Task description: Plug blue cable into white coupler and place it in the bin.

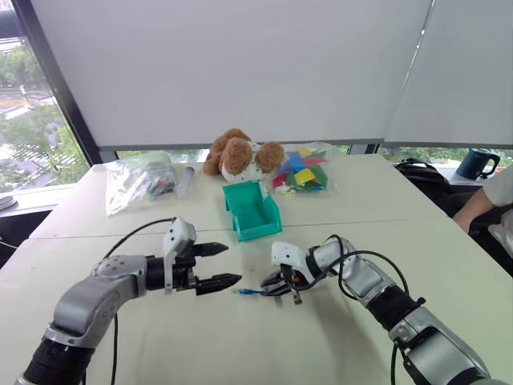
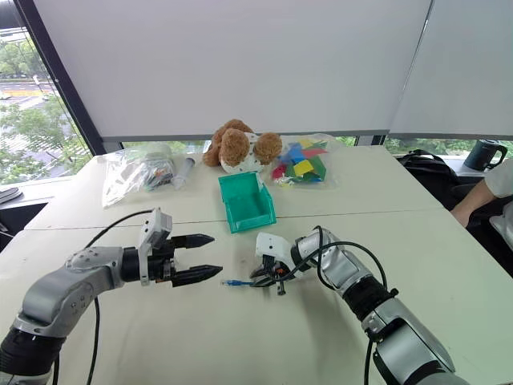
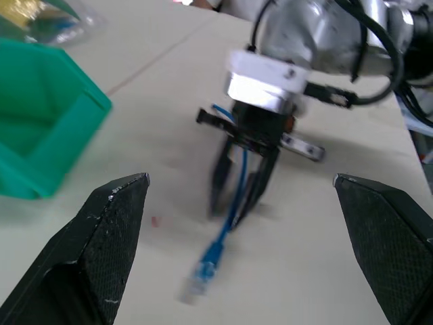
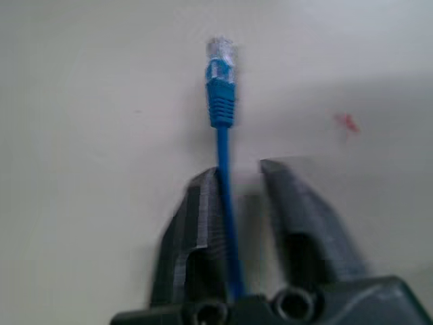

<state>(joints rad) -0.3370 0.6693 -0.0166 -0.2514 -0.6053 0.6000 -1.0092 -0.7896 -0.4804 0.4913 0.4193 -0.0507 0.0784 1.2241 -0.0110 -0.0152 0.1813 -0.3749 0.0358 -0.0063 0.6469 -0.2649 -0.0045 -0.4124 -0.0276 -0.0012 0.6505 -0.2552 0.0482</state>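
Note:
The blue cable (image 1: 250,291) lies low over the table with its clear plug end (image 4: 221,51) pointing at my left gripper. It runs back between the fingers of my right gripper (image 1: 266,292). Those fingers (image 4: 199,223) stand a little apart, and the cable rests against one of them. My left gripper (image 1: 232,265) hovers wide open just left of the plug, empty, aimed at the right gripper. The teal bin (image 1: 252,210) stands behind both grippers at the table's middle, with nothing seen inside. The white coupler is out of view.
A teddy bear (image 1: 240,154) sits behind the bin, between a clear bag of coloured pieces (image 1: 303,170) and another clear bag (image 1: 140,178) with a grey tube (image 1: 184,178). At the right edge are a person's arm (image 1: 485,204), a dark mug (image 1: 478,163) and a black bag (image 1: 421,172).

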